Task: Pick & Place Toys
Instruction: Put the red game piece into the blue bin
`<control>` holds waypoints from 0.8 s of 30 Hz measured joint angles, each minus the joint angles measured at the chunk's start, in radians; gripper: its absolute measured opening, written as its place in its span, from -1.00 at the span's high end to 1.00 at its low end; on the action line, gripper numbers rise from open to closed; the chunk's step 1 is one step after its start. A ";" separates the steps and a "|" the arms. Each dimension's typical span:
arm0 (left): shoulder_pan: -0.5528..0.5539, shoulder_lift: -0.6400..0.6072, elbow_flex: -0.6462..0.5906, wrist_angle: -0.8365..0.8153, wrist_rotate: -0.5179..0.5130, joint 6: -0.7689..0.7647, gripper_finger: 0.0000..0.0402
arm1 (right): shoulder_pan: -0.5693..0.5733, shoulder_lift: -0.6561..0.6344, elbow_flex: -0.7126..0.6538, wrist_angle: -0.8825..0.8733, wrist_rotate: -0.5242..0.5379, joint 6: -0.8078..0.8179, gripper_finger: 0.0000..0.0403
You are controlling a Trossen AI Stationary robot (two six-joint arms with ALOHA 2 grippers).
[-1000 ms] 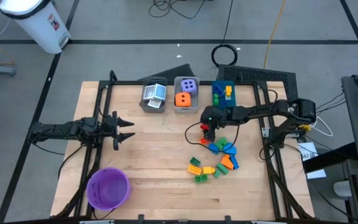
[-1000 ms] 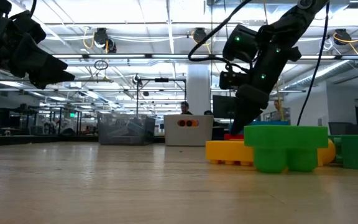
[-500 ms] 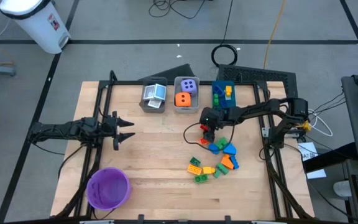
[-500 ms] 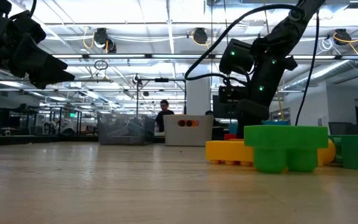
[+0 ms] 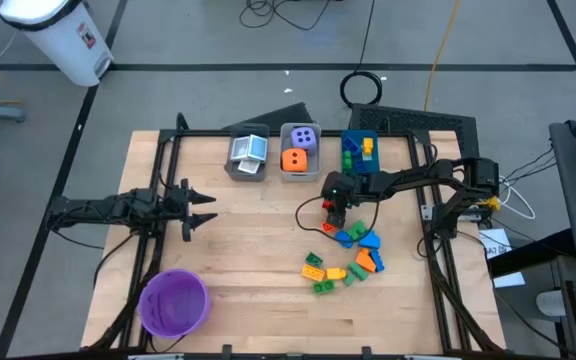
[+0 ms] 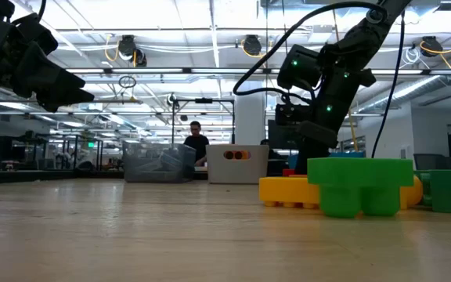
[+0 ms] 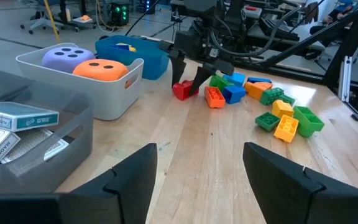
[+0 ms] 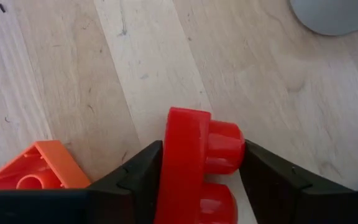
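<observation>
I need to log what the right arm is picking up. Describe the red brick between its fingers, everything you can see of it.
The red brick is a small glossy plastic building block with round studs on one face. It stands on its edge, studs pointing sideways, between the two dark fingers of the right gripper, which press on both sides of it. It is low over the wooden table, at the edge of the brick pile, next to an orange brick. Whether it touches the table is unclear.

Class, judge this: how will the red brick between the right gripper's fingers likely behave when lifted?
The red brick looks like hard moulded plastic, so probably stiff and light. Its glossy faces may slip between the right gripper fingers. Its blocky, studded shape makes rolling unlikely.
</observation>
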 joint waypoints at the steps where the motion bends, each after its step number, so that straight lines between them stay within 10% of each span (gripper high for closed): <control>1: 0.000 0.000 0.000 0.000 0.000 0.000 -0.22 | 0.000 0.000 0.000 0.000 0.000 0.000 0.10; 24: 0.000 0.000 0.000 0.000 0.000 0.000 -0.23 | -0.029 -0.294 0.001 -0.009 0.008 -0.027 0.14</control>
